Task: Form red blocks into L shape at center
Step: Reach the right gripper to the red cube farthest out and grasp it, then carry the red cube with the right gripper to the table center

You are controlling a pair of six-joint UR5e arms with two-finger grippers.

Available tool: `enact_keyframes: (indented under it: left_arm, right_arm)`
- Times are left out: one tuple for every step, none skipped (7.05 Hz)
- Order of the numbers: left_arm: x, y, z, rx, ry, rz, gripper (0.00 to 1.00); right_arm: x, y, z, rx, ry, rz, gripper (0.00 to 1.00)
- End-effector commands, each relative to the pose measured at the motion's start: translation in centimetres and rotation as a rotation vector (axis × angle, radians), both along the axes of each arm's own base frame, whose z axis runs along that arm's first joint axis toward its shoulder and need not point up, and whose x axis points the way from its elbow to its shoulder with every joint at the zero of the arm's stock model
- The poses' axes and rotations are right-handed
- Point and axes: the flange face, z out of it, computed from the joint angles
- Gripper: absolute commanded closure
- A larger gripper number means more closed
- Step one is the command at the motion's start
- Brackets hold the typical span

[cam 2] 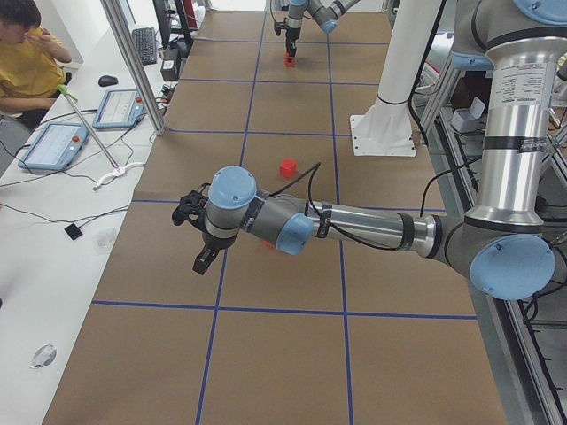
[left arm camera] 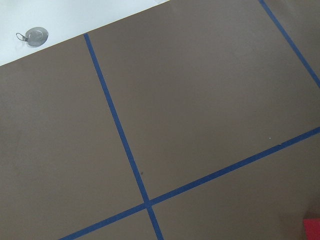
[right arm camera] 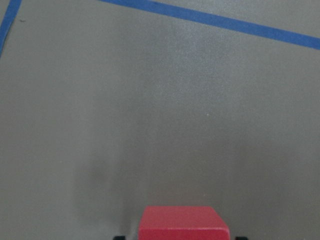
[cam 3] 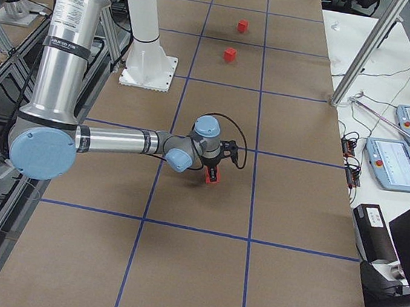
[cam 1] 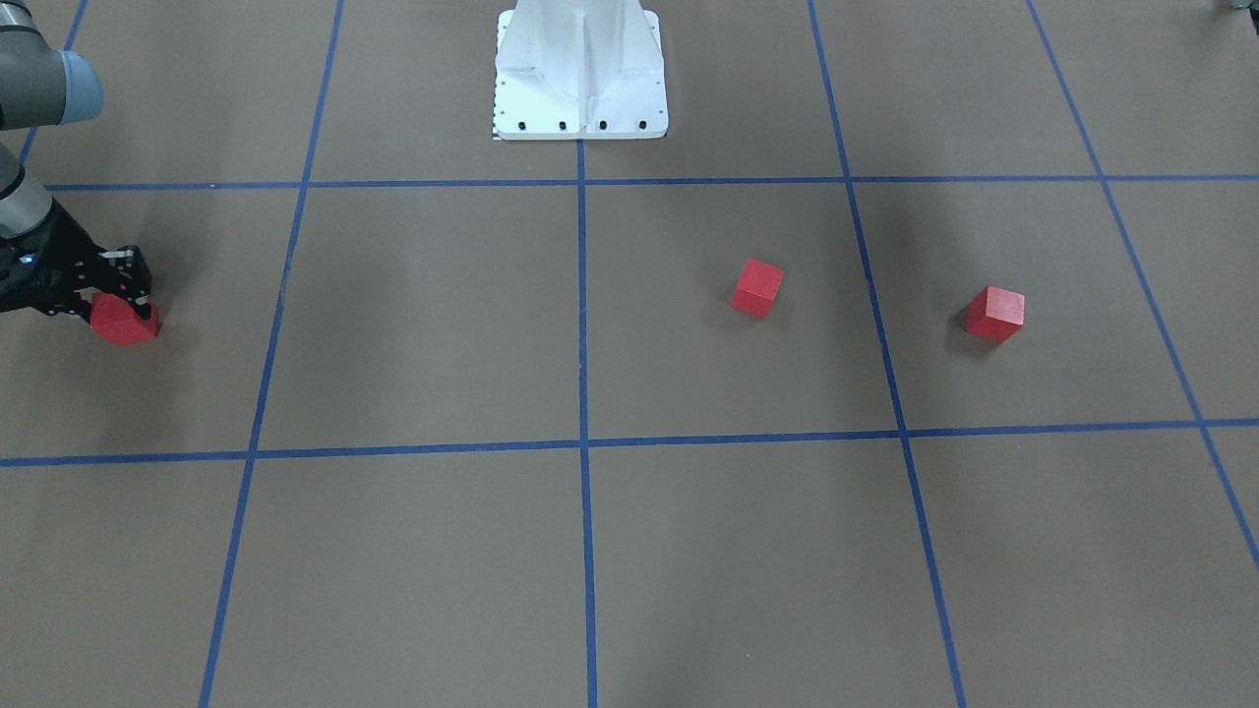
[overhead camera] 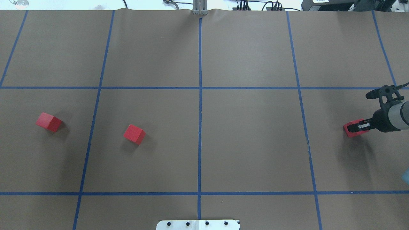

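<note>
Right end effector (overhead camera: 357, 127) is gripping the first red block (overhead camera: 351, 131), well away from the center line (overhead camera: 199, 140).

The first red block is sitting far out on the white pedestal's (overhead camera: 198, 224) right side, with the fingers clamping it from both sides. On the pedestal's left side, the second red block (overhead camera: 134, 134) is lying loose on the brown worktop (overhead camera: 249, 143) nearer the center line, and the third red block (overhead camera: 48, 122) is lying in the next grid square outward. The left end effector (cam 2: 202, 262) is hovering over that left side; I cannot tell whether it is open or closed.
</note>
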Motion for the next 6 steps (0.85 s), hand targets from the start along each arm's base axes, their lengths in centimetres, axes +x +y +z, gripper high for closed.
enact_keyframes:
  left_arm:
    - [0.0, 0.2, 0.2, -0.004, 0.0, 0.0, 0.0]
    - [0.0, 0.2, 0.2, -0.005, 0.0, 0.0, 0.0]
    - [0.0, 0.2, 0.2, -0.006, 0.0, -0.001, 0.0]
    - [0.0, 0.2, 0.2, -0.006, 0.0, -0.001, 0.0]
    - [0.0, 0.2, 0.3, -0.007, 0.0, -0.001, 0.0]
    - [0.0, 0.2, 0.3, -0.007, 0.0, -0.001, 0.0]
  right_arm:
    - [-1.5, -1.5, -4.1, 0.008, -0.014, -0.005, 1.0]
    - [-3.5, -4.0, -8.1, 0.001, -0.008, -0.001, 1.0]
    - [-5.6, -6.5, -12.5, -0.002, 0.0, 0.006, 1.0]
    - [-7.7, -9.1, -17.1, -0.025, 0.009, 0.05, 1.0]
    - [-11.4, -9.5, -21.6, -0.015, 0.004, 0.057, 1.0]
    - [-16.2, -8.5, -25.9, -0.071, -0.009, 0.055, 1.0]
